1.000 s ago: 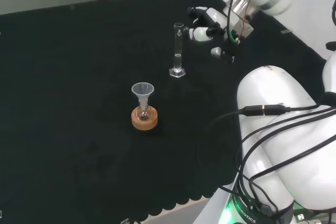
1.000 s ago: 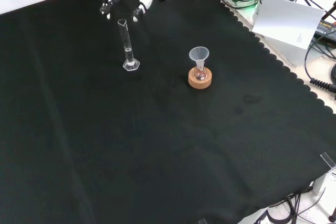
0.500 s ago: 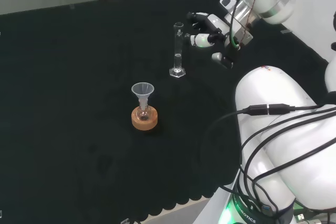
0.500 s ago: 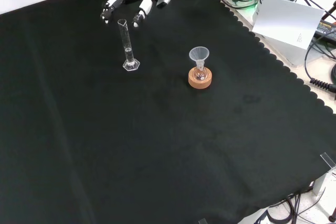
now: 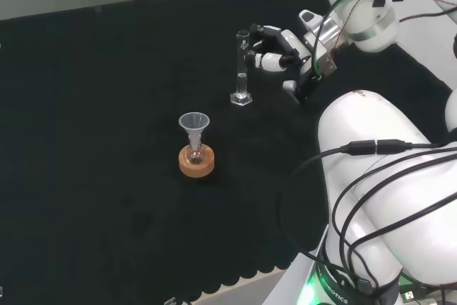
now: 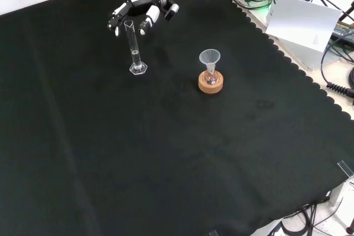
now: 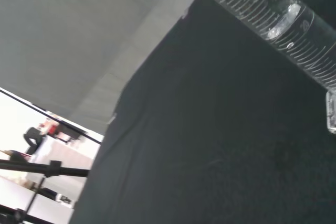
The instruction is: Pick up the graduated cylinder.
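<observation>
The cylinder (image 5: 243, 68) stands upright on the cloth (image 5: 107, 105), its top just beside the hand (image 5: 275, 48), which sits at three o'clock of it in the head view. The fingers (image 6: 117, 17) are spread and relaxed, grasping nothing. A funnel (image 5: 194, 128) on a cork ring (image 5: 197, 163) stands at seven o'clock, apart.

One graduated cylinder (image 5: 243, 69), upright, far centre of the worktop (image 5: 107, 141) in head view. One clear funnel (image 5: 194, 128), seated in one small flask (image 5: 195, 153). One cork ring stand (image 5: 197, 163) under that flask, nearer than the cylinder. One hand (image 5: 278, 48), just right of the cylinder's top. One black cloth.
</observation>
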Robot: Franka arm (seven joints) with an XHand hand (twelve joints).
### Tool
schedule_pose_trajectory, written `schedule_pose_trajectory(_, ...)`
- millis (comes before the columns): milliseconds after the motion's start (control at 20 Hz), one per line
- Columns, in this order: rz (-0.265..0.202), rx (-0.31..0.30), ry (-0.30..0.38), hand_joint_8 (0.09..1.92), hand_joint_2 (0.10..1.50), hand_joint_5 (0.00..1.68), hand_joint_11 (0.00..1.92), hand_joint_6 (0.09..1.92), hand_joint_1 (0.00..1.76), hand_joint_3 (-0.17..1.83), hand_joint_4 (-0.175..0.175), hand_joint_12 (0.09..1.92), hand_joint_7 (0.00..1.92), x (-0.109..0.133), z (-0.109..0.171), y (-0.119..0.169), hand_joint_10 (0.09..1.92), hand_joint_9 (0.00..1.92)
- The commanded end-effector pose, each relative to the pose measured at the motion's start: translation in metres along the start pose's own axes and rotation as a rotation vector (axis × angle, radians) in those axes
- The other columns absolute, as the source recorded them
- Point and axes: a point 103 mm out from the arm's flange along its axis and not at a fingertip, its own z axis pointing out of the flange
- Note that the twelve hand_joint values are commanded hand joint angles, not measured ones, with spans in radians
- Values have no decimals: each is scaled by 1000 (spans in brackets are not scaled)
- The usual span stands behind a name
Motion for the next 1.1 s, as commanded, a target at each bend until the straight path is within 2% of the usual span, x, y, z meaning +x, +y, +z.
schedule_pose_trajectory(50, -44, 14, 76, 633, 984, 523, 264, 87, 1068, -175, -56, 1334, 374, -10, 12, 1, 574, 599)
schedule_pose_trajectory(500, -82, 45, 126, 624, 986, 502, 272, 87, 1069, -175, -53, 1330, 375, -14, 30, 2, 567, 629)
schedule_pose_trajectory(1100, -92, 30, 177, 617, 997, 582, 345, 87, 1098, -175, -45, 1299, 464, -21, 33, 7, 524, 697)
